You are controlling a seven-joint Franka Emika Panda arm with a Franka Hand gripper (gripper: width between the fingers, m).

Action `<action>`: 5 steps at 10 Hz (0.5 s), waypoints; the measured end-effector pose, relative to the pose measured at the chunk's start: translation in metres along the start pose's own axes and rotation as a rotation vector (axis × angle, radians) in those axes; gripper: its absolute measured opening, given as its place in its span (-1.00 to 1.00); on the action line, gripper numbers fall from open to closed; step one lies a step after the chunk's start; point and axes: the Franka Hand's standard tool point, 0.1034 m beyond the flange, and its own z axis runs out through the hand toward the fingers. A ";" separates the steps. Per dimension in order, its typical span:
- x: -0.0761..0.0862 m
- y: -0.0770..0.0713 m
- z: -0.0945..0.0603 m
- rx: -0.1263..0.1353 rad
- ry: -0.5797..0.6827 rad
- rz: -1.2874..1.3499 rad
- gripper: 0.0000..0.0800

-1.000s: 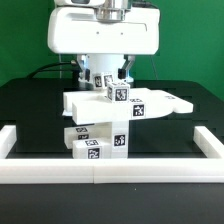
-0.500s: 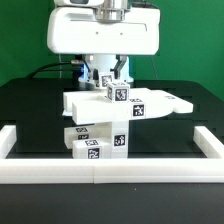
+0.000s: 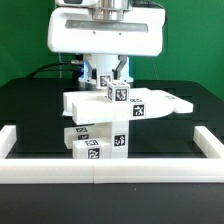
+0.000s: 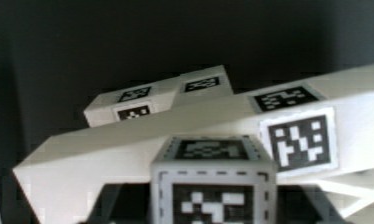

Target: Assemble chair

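The partly built chair [image 3: 110, 120] stands mid-table. A flat white slab [image 3: 150, 103] rests on stacked tagged blocks [image 3: 97, 142]. My gripper [image 3: 107, 84] hangs just above the slab's back edge and is shut on a small white tagged piece [image 3: 105, 79]. Another tagged cube [image 3: 120, 95] sits right beside it on the slab. In the wrist view the held tagged piece [image 4: 212, 185] sits between my dark fingers [image 4: 127, 200], with my gripper [image 4: 212, 205] closed around it. The slab [image 4: 113, 140] and its tags show beyond.
A long low white border rail [image 3: 110, 172] runs along the front of the black table. Its side arms are on the exterior view's left [image 3: 8, 140] and right [image 3: 214, 140]. The green wall stands behind the arm.
The gripper and the piece it holds have only turned slightly in place. The chair structure has not moved.
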 end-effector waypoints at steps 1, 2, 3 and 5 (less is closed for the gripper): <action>0.000 0.000 0.000 0.000 0.000 0.070 -0.28; 0.000 0.000 0.000 0.000 0.000 0.110 -0.28; 0.000 0.000 0.000 0.001 0.000 0.198 -0.28; 0.000 -0.001 0.000 0.002 0.000 0.344 -0.28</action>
